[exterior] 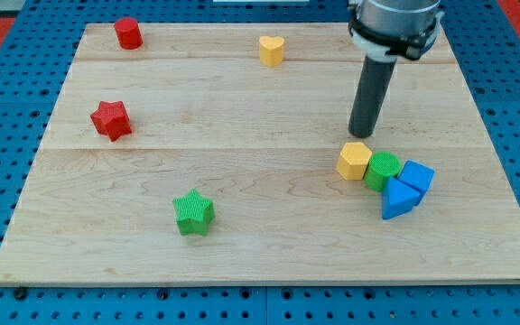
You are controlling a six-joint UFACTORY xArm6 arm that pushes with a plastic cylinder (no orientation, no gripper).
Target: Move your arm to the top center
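Arm end: dark grey rounded housing at the view's top, white ring band beneath it, black collar under that. Straight dark grey cylindrical rod below, smooth, matte, faint highlight along one side; my tip [360, 135] is flat-ended, same dark colour.

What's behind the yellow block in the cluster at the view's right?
Just above the yellow block stands my tip, seemingly slightly apart on bare board. The rod hides a strip of board behind it.
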